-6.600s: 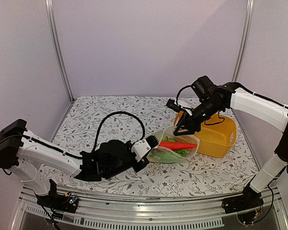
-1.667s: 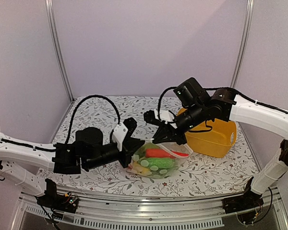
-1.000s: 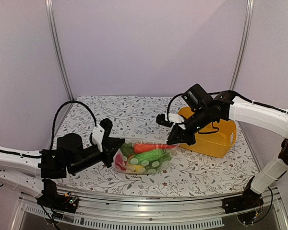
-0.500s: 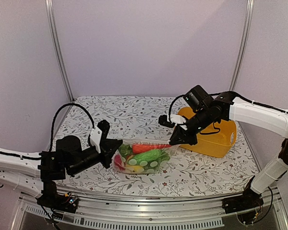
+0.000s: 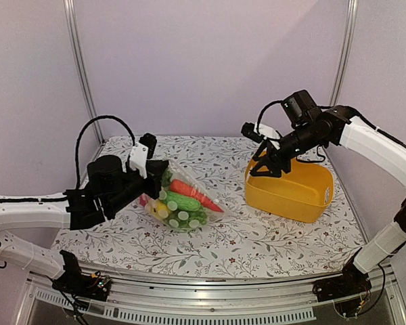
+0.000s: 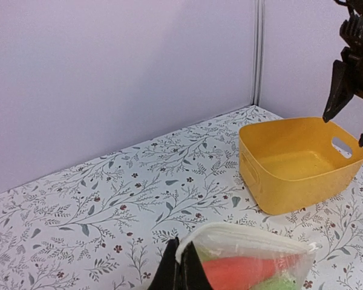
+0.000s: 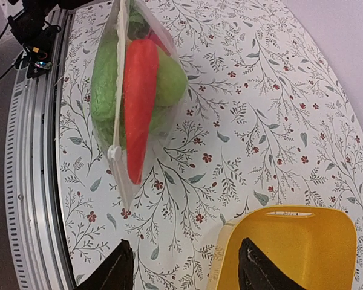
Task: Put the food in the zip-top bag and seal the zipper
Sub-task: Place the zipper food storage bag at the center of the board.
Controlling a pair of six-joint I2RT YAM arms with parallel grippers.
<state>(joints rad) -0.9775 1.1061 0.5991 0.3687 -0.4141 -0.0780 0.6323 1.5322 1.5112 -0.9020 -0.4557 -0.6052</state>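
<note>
At the left tool (image 5: pixel 160 170), crinkly clear bag (image 5: pixel 181 200) bulges.

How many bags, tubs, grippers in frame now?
zip-top bag: 1
yellow tub: 1
grippers: 2 (left gripper shut on the bag, right gripper open)
Total: 4

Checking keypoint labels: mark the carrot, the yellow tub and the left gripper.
carrot (image 5: pixel 193 194), top external view, middle of its orange-red body.
yellow tub (image 5: pixel 284 202), top external view, its near outer wall.
left gripper (image 6: pixel 179 270), left wrist view, midway between the fingertips.
</note>
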